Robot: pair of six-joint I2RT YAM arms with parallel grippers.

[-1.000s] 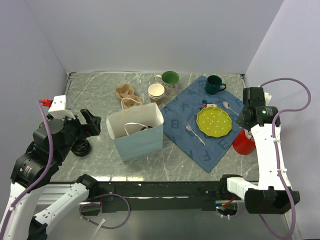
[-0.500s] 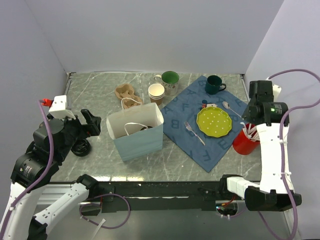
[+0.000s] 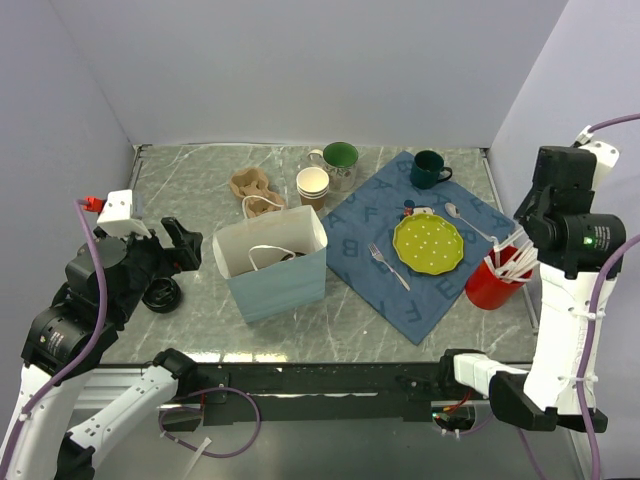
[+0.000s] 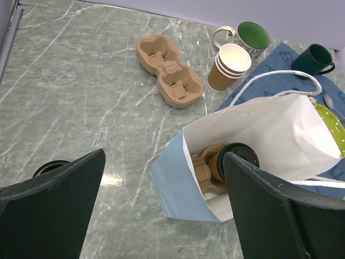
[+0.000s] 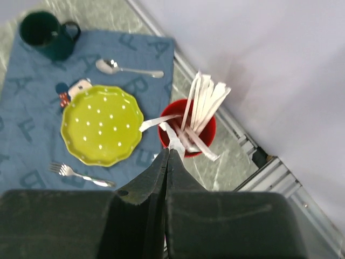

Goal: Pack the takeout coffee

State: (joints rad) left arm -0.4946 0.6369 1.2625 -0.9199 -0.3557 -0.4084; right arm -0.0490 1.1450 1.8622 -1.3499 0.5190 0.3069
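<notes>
Kraft paper and a black plastic lid were nearly all that showed of the takeout coffee. It stood upright in a moulded cardboard carrier at the bottom of the pale blue paper bag, near the middle of the table. Only the lid could be seen from above, and whether the cup held liquid could not be told.

I judged it light but easy to crush, with thin walls that would buckle under a hard squeeze and a lid that could pop off if pinched or tipped. The safest hold looked to be the cup wall just under the lid rim, or the carrier itself, kept level. The soft bag walls left little room to get in.

The left gripper hung at 9 o'clock of the bag, spread wide and holding nothing. A round black object lay on the table beneath it; I could not tell whether it was a loose lid or a second lidded cup.

The right gripper was high at 3 o'clock, above the red cup. It was closed with no gap and appeared to pinch the near end of one white stick.

A stack of lidless cups stood at 12 o'clock of the bag, and a spare carrier lay at 11 o'clock.
</notes>
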